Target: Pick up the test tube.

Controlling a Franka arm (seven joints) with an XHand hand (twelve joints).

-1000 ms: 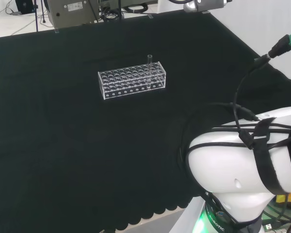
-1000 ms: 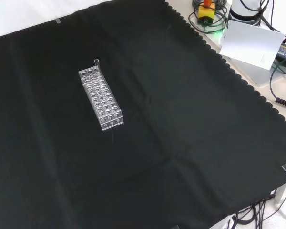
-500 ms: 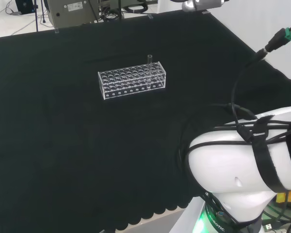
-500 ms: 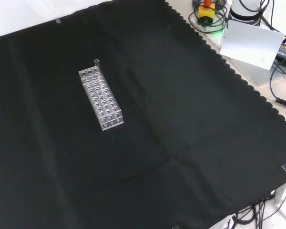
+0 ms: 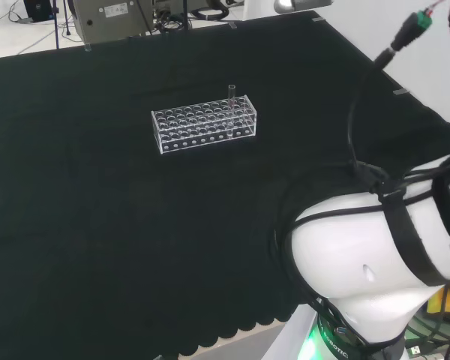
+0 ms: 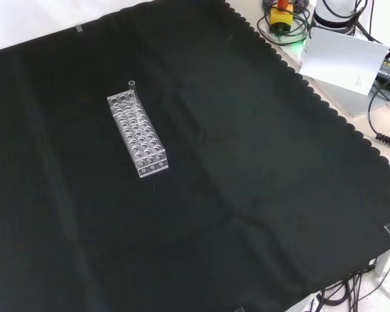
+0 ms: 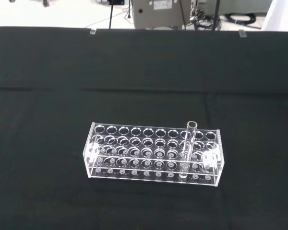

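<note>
A clear test tube [image 5: 231, 91] stands upright in a clear plastic rack [image 5: 204, 124] on the black cloth. The tube sits in a hole near the rack's right end in the head view. In the front view the test tube [image 6: 131, 86] pokes up near the far end of the rack [image 6: 138, 134]. From the wrist, the test tube [image 7: 188, 143] rises above the rack [image 7: 153, 155], near one end, some way off and level with the camera's middle. The other holes look vacant.
The arm's white link [image 5: 375, 270] with black cables fills the head view's right. A grey equipment box [image 5: 112, 19] stands beyond the cloth's far edge. A white sheet [image 6: 343, 60] and cables lie off the cloth's scalloped edge in the front view.
In the head view the arm's cables have shifted upward and to the left. The rack and the test tube have stayed put.
</note>
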